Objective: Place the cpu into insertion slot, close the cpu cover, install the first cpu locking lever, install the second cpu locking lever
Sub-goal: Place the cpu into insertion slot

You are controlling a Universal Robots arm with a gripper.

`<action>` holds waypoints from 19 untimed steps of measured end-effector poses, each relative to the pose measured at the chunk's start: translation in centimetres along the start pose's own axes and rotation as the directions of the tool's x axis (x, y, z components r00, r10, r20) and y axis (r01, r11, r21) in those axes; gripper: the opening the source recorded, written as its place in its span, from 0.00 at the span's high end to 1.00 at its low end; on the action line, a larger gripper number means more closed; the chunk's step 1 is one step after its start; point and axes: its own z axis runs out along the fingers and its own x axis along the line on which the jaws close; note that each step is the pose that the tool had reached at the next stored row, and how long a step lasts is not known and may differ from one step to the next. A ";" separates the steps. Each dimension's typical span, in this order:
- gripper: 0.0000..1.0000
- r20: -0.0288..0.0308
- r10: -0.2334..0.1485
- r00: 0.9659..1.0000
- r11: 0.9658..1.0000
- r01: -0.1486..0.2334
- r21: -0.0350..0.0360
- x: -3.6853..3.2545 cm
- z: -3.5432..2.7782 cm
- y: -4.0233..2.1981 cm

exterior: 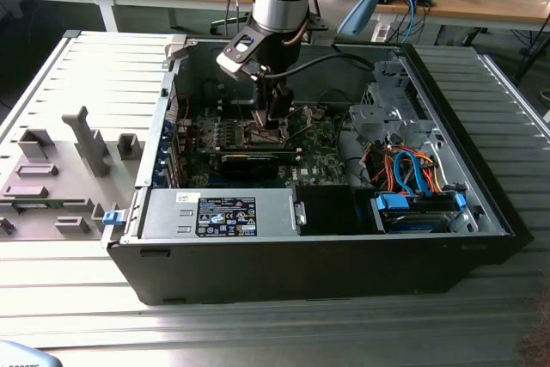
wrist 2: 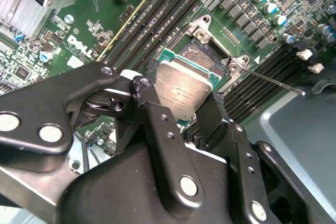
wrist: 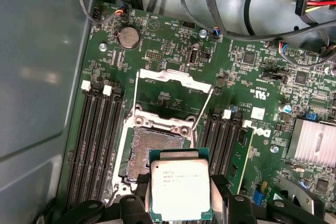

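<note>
My gripper (wrist: 181,199) is shut on the cpu (wrist: 180,190), a flat silver-topped square chip with a green edge, clamped between two black fingers (wrist 2: 149,103). The chip hangs just over the near corner of the insertion slot (wrist: 152,150), which lies bare, dark in the middle with a silver rim. The cpu cover (wrist: 173,78) stands flipped up at the slot's far side, the board showing through its window. A thin locking lever (wrist: 202,109) rises beside it, and a lever rod (wrist 2: 273,80) sticks out past the slot (wrist 2: 202,51). In the exterior view the gripper (exterior: 277,116) reaches down into the open case.
Long black memory slots (wrist: 97,140) flank the socket on both sides. A finned heatsink (wrist: 314,142) and loose cables (wrist: 226,30) sit nearby. The case wall (wrist: 42,77) is close. A labelled power supply (exterior: 228,215) and a drive bay with blue and orange cables (exterior: 412,186) fill the case's front.
</note>
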 end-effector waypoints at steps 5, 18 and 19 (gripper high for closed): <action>0.45 0.000 0.008 1.000 1.000 -0.008 0.000 0.00 0.02 0.00; 0.45 -0.001 0.026 1.000 1.000 -0.026 0.001 0.00 0.07 0.00; 0.45 -0.001 0.027 1.000 1.000 -0.027 0.001 0.00 0.08 0.00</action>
